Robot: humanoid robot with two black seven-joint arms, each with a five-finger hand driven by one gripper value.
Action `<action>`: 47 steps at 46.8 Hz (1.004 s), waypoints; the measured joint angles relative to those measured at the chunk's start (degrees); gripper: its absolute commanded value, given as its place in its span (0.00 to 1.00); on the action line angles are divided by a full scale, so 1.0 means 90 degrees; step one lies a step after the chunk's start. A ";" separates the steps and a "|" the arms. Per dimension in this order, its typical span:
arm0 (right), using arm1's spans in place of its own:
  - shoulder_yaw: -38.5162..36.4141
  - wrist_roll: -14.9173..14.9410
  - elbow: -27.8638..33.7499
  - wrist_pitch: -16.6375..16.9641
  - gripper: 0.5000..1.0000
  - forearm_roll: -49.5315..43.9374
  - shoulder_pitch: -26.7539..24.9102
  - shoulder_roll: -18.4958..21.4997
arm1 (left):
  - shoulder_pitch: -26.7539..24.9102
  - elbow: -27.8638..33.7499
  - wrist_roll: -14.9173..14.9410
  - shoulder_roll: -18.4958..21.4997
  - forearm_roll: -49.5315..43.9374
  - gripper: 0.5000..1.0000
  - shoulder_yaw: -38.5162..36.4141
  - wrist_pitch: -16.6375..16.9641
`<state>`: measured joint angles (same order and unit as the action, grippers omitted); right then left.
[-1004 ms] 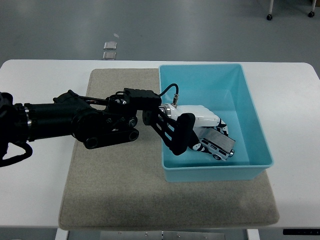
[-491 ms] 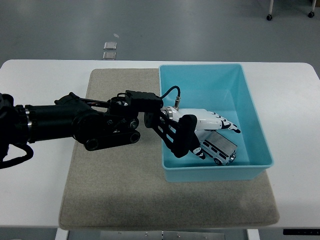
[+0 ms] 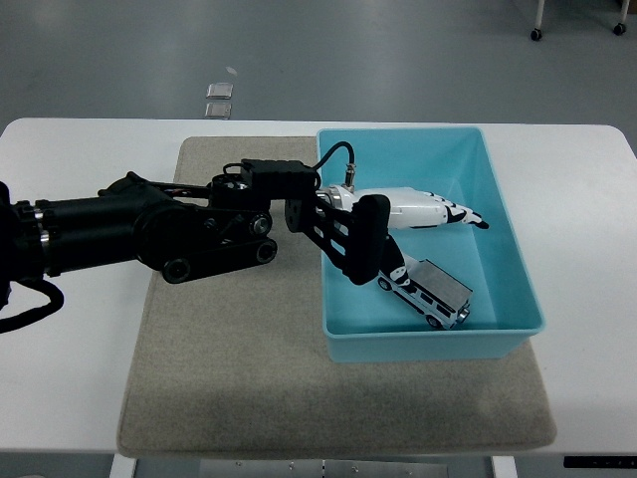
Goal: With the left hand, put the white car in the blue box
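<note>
- White car (image 3: pixel 429 292) on the floor of the blue box (image 3: pixel 498 214), near-right part, free of any grasp.
- Left hand (image 3: pixel 418 211) above it, fingers stretched wide, empty.
- Placement apparently done; only pulling clear of the box left.

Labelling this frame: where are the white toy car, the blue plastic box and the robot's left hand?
white toy car (image 3: pixel 428 293), head view, roof.
blue plastic box (image 3: pixel 435 344), head view, near wall.
left hand (image 3: pixel 413 209), head view, white back.
</note>
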<state>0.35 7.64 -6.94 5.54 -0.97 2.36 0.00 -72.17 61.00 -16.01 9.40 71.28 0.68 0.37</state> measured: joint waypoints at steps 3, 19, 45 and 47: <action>0.0000 0.0001 0.0000 0.0000 0.87 0.0000 0.0002 0.0000 | -0.0001 0.0000 0.0002 0.0118 -0.0029 1.00 0.0509 -0.0050; 0.0000 0.0000 0.0000 0.0000 0.87 -0.0002 -0.0003 0.0000 | 0.0034 -0.0361 0.0021 0.0954 -0.3347 0.99 0.2639 -0.0177; 0.0001 0.0000 0.0000 0.0000 0.87 0.0000 -0.0002 0.0000 | 0.0434 -0.2931 0.0026 0.1377 -0.7871 0.99 0.2665 0.0043; 0.0001 0.0000 0.0000 0.0000 0.87 0.0000 -0.0003 0.0000 | 0.0525 -0.3016 0.0028 0.1374 -0.7878 0.99 0.2681 0.0151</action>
<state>0.36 7.64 -6.94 5.53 -0.97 2.33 0.00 -67.44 33.85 -15.76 21.77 0.37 24.80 1.73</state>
